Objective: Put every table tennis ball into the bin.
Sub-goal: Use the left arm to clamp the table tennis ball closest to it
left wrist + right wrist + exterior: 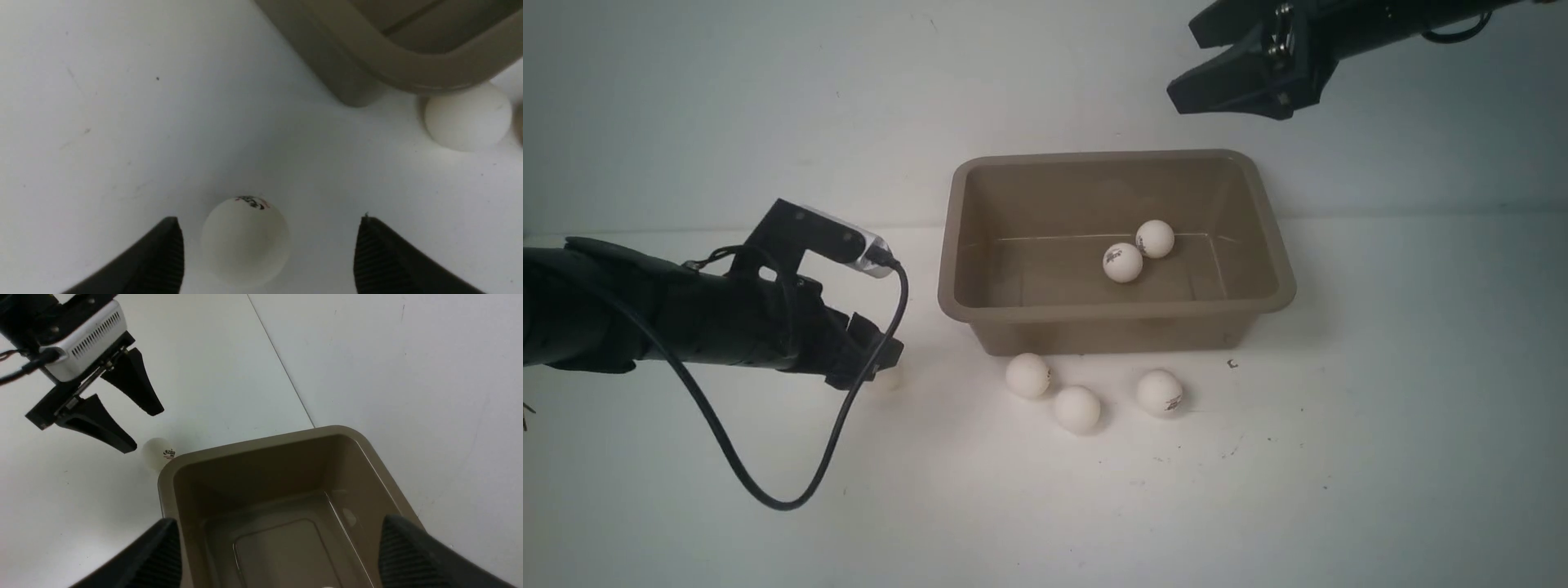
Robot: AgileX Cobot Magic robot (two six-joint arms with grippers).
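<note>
**A:** Where's everything sitting?

**B:** Inside the bin [1111,157], two balls [1123,262] are lying touching each other, mid-floor. On the table [1380,457], three more balls [1076,408] are sitting just off the bin's near wall. A fourth ball [245,241] is resting off the bin's near-left corner.

**A:** Claws?

**B:** The left claw [141,429] is hovering above that fourth ball. Its jaws are spread wide and neither is touching it. The ball is sitting nearer one jaw than the other. The right claw [1183,64] is hanging above the bin's far-right corner, jaws apart, carrying nothing.

**A:** How's it going to handle?

**B:** I'm judging it very light and hollow, with a stiff, smooth shell. Any off-centre nudge is likely sending it rolling or squirting out. I'd be centring first, then pinching across the widest part with the jaws squarely opposite. Gentle squeeze, since overdoing it is risking a dent.

**A:** Orientation?

**B:** It's a sphere, so there's no long axis and any approach angle is working. Only its dark print is pointing anywhere, roughly toward the bin. The bin is sitting mouth up, long axis running left-to-right across the robot's front. Releasing anywhere over the mouth is looking fine.
</note>
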